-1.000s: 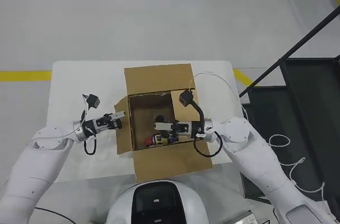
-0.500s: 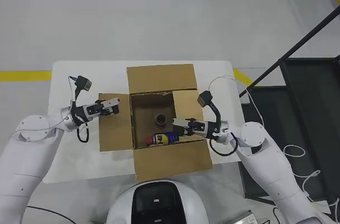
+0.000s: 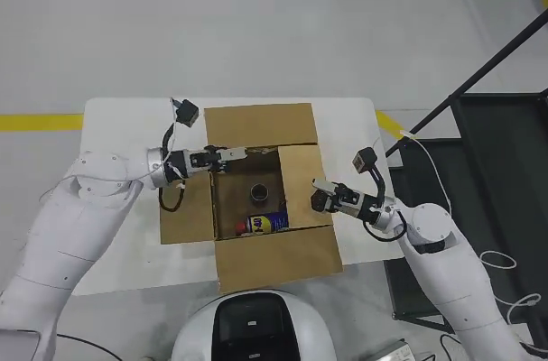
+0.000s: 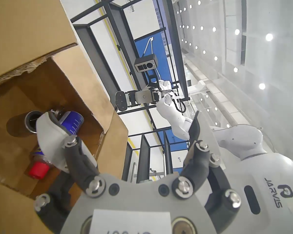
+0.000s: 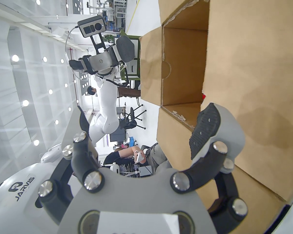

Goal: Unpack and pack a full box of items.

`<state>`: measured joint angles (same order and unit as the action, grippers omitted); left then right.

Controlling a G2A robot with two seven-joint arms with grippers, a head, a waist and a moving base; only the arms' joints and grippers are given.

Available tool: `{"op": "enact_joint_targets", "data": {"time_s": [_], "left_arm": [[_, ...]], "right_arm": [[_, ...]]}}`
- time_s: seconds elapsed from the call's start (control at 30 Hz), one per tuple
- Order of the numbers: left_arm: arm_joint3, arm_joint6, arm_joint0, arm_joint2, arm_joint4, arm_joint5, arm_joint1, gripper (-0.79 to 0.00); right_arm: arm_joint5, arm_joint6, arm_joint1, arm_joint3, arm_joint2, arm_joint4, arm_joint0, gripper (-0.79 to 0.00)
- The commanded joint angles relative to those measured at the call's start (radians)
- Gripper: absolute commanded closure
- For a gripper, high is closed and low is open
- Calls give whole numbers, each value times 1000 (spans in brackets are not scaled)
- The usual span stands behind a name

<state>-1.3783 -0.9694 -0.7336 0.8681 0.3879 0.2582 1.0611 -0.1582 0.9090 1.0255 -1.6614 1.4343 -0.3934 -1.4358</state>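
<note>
**One open box, two items inside, two spread end effectors**

One brown corrugated cardboard box point(image 3: 260, 124) stands on the white surface point(image 3: 120, 135) with three flaps folded outward and the right one leaning in over the opening. Its torn top edges look ragged in both wrist views.

The box holds two items. A blue-and-yellow cylindrical spray can with a red cap point(image 3: 266, 222) lies on its side against the near wall. A dark, short cylinder with an open round top point(image 3: 259, 192) stands upright near the middle of the floor, apart from the can.

There are two end effectors. The left end effector point(image 3: 237, 152) hangs over the far left corner of the opening. Its two fingers are spread wide with nothing between them. One pale finger point(image 4: 48, 132) partly covers the can in the left wrist view.

The right end effector point(image 3: 317, 193) sits over the box's right flap, outside the opening. It too is spread apart and holds nothing. Its ribbed black pad point(image 5: 205, 127) shows against the smooth cardboard.
</note>
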Motion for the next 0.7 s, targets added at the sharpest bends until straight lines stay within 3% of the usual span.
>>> {"op": "enact_joint_targets", "data": {"time_s": [0.0, 0.17, 0.33, 0.53, 0.67], "left_arm": [[17, 13, 34, -60, -7, -5, 23, -785], [72, 76, 103, -167, -43, -22, 79, -785], [133, 168, 125, -226, -76, -51, 120, -785], [175, 229, 120, -265, -119, -81, 151, -785], [175, 229, 120, -265, -119, -81, 151, -785]], "right_arm": [[-1, 0, -2, -2, 12, -2, -11, -785], [-1, 3, -4, -8, 26, -5, -30, -785], [-1, 9, -4, -1, 20, -10, -31, -785], [1, 15, -3, 9, 1, -10, -19, -785], [1, 15, -3, 9, 1, -10, -19, -785]]}}
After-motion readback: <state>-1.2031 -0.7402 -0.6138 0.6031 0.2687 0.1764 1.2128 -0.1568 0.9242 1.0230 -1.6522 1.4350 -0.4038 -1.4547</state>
